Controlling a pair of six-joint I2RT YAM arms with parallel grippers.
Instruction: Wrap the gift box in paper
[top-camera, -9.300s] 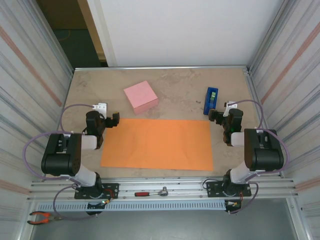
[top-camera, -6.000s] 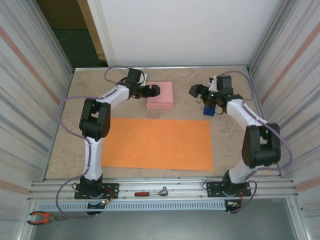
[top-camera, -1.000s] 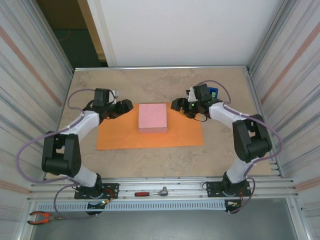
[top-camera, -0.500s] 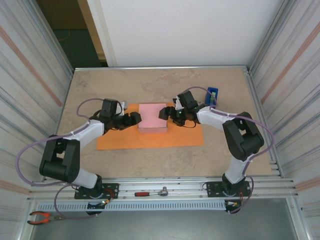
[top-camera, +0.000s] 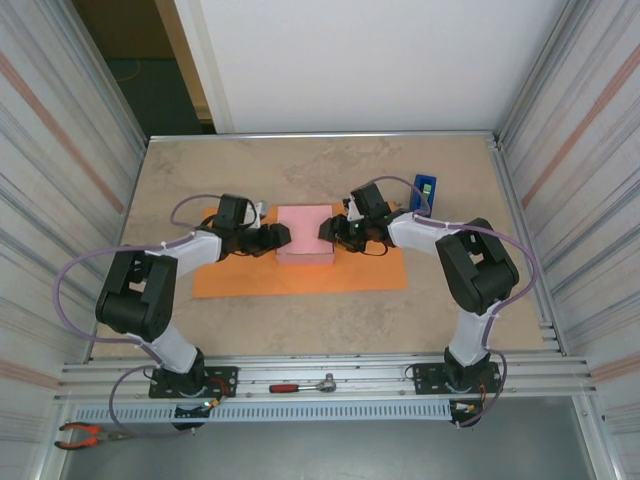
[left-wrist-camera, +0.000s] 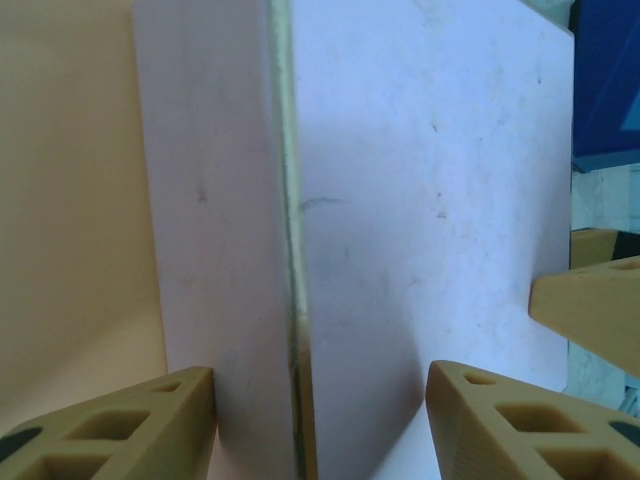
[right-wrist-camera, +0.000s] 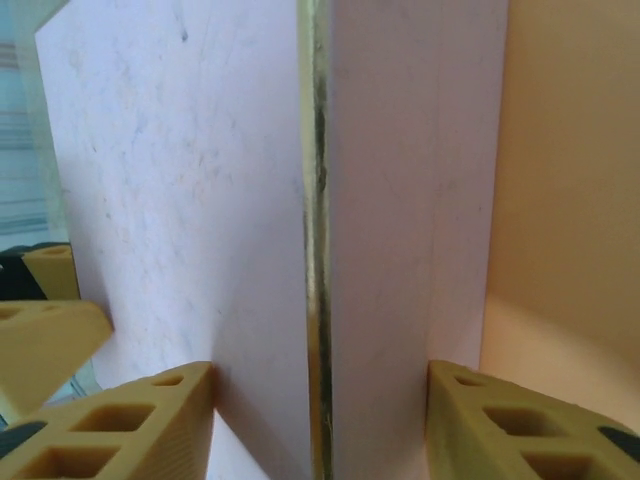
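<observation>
The pale pink gift box (top-camera: 305, 232) stands on the orange paper (top-camera: 300, 276) near the sheet's far edge. My left gripper (top-camera: 275, 236) is against the box's left side and my right gripper (top-camera: 330, 229) against its right side. Both are about half open. In the left wrist view the fingers (left-wrist-camera: 130, 425) straddle a vertical edge of the box (left-wrist-camera: 420, 180), with paper (left-wrist-camera: 60, 200) on the left. The right wrist view shows the same from the other side: the box (right-wrist-camera: 190, 190) sits between the fingers (right-wrist-camera: 520, 425), and paper (right-wrist-camera: 570, 180) lies on the right.
A narrow blue tape dispenser (top-camera: 424, 193) stands on the table just behind my right arm. A red-handled tool (top-camera: 300, 385) lies on the front rail and pliers (top-camera: 85, 434) at the lower left. Corrugated walls close both sides.
In the last second both grippers closed in on the box's left and right sides. Earlier the box was brought from bare table onto the paper.
</observation>
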